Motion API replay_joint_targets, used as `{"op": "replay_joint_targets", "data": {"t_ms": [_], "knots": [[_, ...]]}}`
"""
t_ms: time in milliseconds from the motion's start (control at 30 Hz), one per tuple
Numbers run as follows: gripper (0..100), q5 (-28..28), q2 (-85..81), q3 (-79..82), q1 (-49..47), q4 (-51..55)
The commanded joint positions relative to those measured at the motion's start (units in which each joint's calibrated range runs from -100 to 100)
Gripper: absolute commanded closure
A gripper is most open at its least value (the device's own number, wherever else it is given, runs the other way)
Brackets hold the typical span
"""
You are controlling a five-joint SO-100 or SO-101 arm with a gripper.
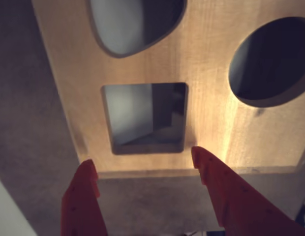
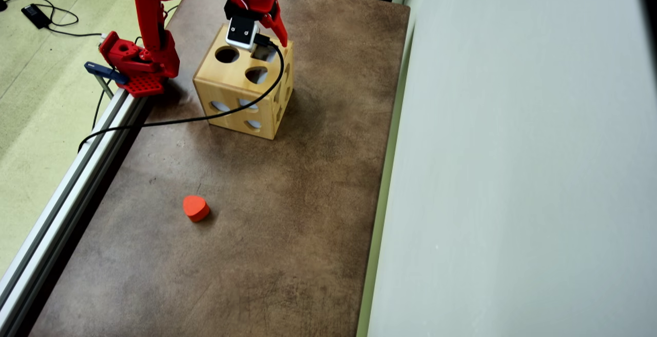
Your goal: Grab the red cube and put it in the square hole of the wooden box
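Note:
The wooden box (image 2: 232,90) stands on the brown table, near the arm's base. Its top (image 1: 211,98) fills the wrist view, with the square hole (image 1: 145,118) in the middle. Inside the hole I see only dark grey shapes. My red gripper (image 1: 142,156) is open and empty, its two fingertips just over the box's near edge on either side of the square hole. In the overhead view the gripper (image 2: 268,37) hangs over the far side of the box top. No red cube shows in either view.
A round hole (image 1: 270,61) and a rounded hole (image 1: 135,24) also open in the box top. A red-orange rounded block (image 2: 195,207) lies on the table well away from the box. An aluminium rail (image 2: 66,183) runs along the table's left edge. A pale wall (image 2: 513,173) borders the right.

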Motion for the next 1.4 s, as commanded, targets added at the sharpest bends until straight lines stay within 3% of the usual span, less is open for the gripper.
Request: {"op": "replay_joint_targets", "data": {"t_ms": [0,333,867,1167,1367], "knots": [[69,0.6,-18.0,-0.8,-0.4,0.4],[69,0.8,-47.0,-0.4,-0.4,0.4],[69,1.0,-64.5,-0.4,0.1,0.4],[70,6.9,-72.1,-0.3,0.3,0.4],[70,7.3,-77.7,-0.3,11.1,0.5]]}}
